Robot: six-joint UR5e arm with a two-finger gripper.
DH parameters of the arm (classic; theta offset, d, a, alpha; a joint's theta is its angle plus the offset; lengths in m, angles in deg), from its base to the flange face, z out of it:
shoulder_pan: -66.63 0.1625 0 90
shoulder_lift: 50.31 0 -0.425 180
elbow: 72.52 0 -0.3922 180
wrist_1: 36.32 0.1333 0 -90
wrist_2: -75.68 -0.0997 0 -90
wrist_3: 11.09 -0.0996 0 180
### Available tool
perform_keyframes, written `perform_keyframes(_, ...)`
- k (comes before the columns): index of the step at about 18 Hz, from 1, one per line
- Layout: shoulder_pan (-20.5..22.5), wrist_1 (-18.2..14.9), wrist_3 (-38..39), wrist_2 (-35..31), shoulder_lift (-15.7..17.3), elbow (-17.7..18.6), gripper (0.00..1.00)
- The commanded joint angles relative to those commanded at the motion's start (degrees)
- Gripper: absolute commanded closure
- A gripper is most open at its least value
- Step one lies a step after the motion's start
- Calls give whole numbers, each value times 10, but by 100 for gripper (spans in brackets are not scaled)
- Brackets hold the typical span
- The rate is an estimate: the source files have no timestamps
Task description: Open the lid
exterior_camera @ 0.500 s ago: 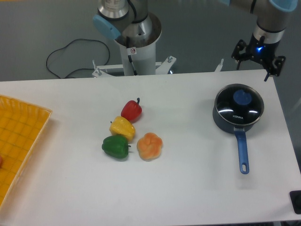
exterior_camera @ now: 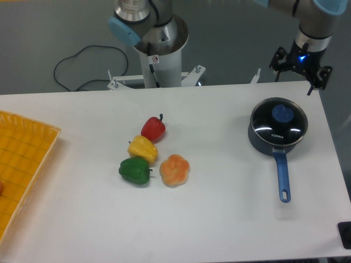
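Lid's not off yet, nothing's really started

Closest to me the blue handle sticks toward the bottom of the frame, and the lid (exterior_camera: 278, 120) sits flat on the saucepan (exterior_camera: 275, 143) at the right side of the table (exterior_camera: 219, 219), knob untouched. Further back, upper right, the gripper (exterior_camera: 300, 76) hangs above and behind the pot, well apart from it, holding nothing; can't tell how wide the fingers are.

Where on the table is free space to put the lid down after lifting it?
Bare table lies between the orange pepper and the saucepan, and along the front edge below the handle. The lid rests on the pan. Crowded: the four peppers; the yellow tray at left.
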Motion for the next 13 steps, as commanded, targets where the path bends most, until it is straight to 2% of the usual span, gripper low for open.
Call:
perform_keyframes(6,6,3,4,4,9,25,0)
perform_keyframes(9,6,5,58,4,10,29,0)
perform_keyframes(13,-3,7,64,4,11,32,0)
